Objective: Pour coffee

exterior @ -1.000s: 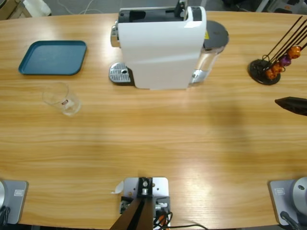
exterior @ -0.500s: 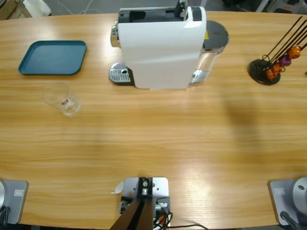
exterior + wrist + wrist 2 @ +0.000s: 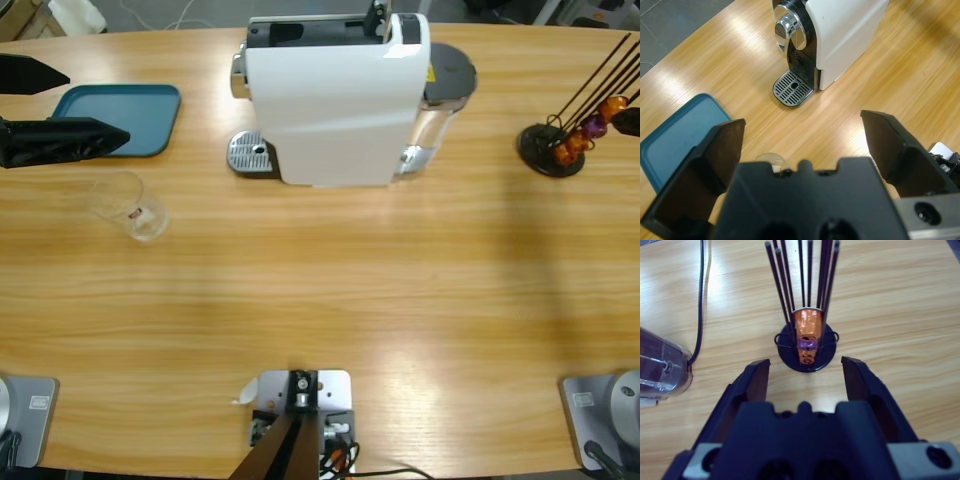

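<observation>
The white coffee machine [image 3: 335,100] stands at the table's far middle, its metal drip tray [image 3: 250,153] at its left. A clear glass [image 3: 125,205] sits on the wood to the left; I cannot make out any coffee in it. My left gripper [image 3: 98,108] comes in from the left edge, open, hovering over the blue tray [image 3: 150,105] just beyond the glass. In the left wrist view the glass rim [image 3: 771,159] peeks between the wide jaws. My right gripper [image 3: 805,367] is open and faces the capsule stand [image 3: 807,335].
The black wire capsule stand [image 3: 555,145] holds orange and purple capsules at the far right. The machine's clear water tank [image 3: 660,365] lies left of the right gripper. Bare wood fills the near half of the table.
The left gripper has entered from the left edge over the blue tray. The right gripper's dark tip left the right edge lower down and now shows beside the capsule stand.
</observation>
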Controlling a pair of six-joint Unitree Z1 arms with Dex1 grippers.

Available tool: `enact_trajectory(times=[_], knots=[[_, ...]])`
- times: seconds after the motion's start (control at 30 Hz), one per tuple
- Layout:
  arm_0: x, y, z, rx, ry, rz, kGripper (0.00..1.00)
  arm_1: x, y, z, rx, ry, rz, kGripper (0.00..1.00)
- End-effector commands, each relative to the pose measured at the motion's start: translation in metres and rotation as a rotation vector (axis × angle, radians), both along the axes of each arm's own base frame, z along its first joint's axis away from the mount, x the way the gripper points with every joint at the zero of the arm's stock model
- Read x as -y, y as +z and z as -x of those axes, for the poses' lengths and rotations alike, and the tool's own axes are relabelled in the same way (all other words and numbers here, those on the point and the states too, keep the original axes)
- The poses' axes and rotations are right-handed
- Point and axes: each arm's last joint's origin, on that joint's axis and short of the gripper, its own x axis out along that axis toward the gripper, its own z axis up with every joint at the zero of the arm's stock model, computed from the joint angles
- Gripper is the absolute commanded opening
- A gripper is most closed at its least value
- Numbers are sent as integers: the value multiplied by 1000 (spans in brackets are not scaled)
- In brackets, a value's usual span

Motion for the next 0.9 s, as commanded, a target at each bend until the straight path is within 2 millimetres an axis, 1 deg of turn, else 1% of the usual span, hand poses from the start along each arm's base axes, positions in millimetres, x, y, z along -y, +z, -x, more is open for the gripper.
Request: enact_trajectory(times=[0.03,0.2,0.3,0.37,0.4,0.7,0.73,0.77,0.83,0.9], knots=[[2,-3,0,-20,17,6,987,-3,-27,-23,-40,-4,1,632],[3,-4,-1,-27,22,6,982,2,-36,-34,-51,-36,15,632],[6,-4,-3,-32,21,6,982,5,-34,-32,-39,-48,25,624],[7,-5,-3,-34,20,7,982,6,-34,-29,-36,-44,29,523],[7,-5,-3,-35,19,7,982,6,-34,-29,-35,-40,28,508],[7,-7,-2,-38,19,3,982,7,-38,-36,-49,-29,27,502],[7,-6,-2,-38,19,3,982,7,-39,-36,-51,-26,33,439],[7,-7,-3,-38,19,3,982,7,-39,-36,-53,-21,40,349],[7,-6,-2,-38,19,3,982,8,-39,-36,-55,-19,44,309],[7,-6,-2,-38,19,3,982,7,-40,-37,-56,-18,43,306]])
